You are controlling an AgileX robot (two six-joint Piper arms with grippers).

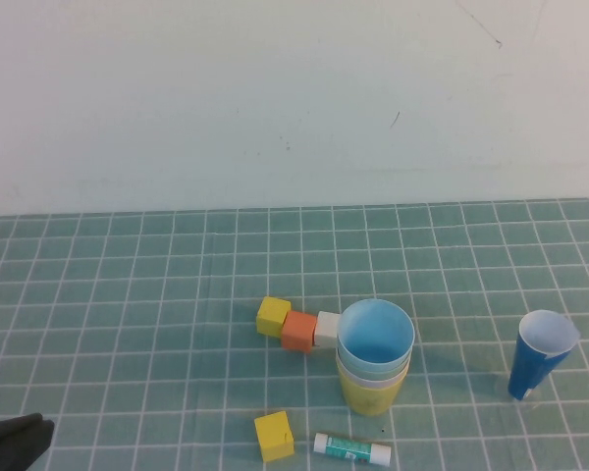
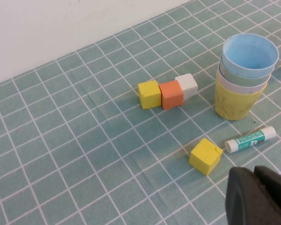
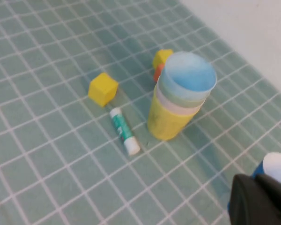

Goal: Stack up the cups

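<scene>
Pastel cups, four of them, stand nested in one upright stack (image 1: 374, 358) on the green gridded mat (image 1: 128, 324), mouths up and the long axis vertical: yellow cup (image 1: 369, 394) lowest, then pink (image 1: 373, 381), pale green (image 1: 374, 371) and the light blue cup (image 1: 375, 334) on top. Taking that stack as the landmark, the left gripper (image 1: 15, 442) sits well off to its left at the mat's near edge, only a dark tip showing in the high view; its fingers (image 2: 257, 197) look pressed together with nothing held, though I can only see part of them. The right gripper (image 3: 260, 201) is out of the high view; its wrist camera shows it as a dark mass near the stack, just beside one tall dark blue cup (image 1: 540, 355), and I cannot tell how its fingers stand. Three cubes touch in a row just left of the stack: yellow (image 1: 273, 316), orange (image 1: 299, 331) and white (image 1: 327, 327). One more yellow cube (image 1: 274, 436) and one glue stick (image 1: 351, 449) lie in front of it
</scene>
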